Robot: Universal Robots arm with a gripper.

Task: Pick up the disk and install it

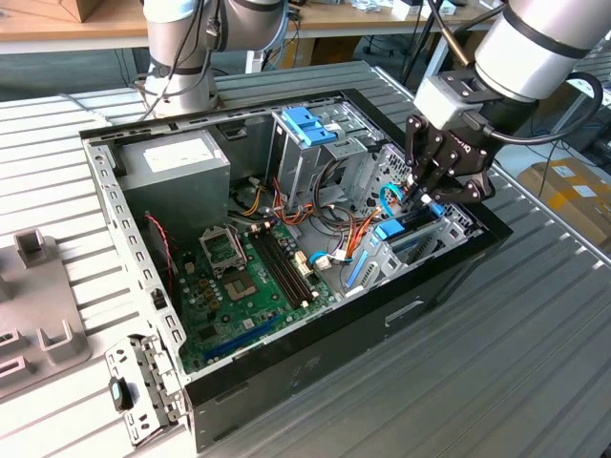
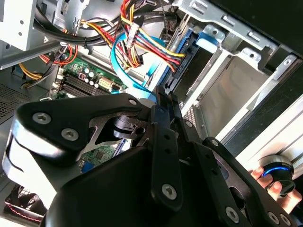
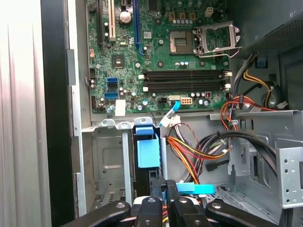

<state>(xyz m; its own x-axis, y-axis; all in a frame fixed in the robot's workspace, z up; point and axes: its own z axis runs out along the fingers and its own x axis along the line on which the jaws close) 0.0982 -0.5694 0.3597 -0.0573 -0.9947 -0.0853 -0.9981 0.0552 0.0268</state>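
The disk (image 1: 393, 230) stands on edge in the low drive bay at the exterior view's right end of the open computer case (image 1: 449, 277). Its bright blue tab (image 3: 147, 152) points up out of the grey bay in the first wrist view. My gripper (image 1: 423, 196) hangs just above the bay, beside the disk's end and close to the thin blue cable (image 1: 386, 197). The black fingers (image 3: 156, 189) sit pressed close together, with a sliver of blue showing at their tips. In the second wrist view the gripper (image 2: 161, 97) stands in front of that blue cable (image 2: 124, 71).
A tall grey cage with a light-blue bracket (image 1: 307, 124) rises beside the bay. Bundled coloured wires (image 3: 189, 151) run between cage and bay. The motherboard (image 1: 248, 277) and power supply (image 1: 177, 162) fill the case. A second arm's base (image 1: 181, 67) stands behind. Fingers of a hand (image 2: 265, 182) rest on a blue-lit knob.
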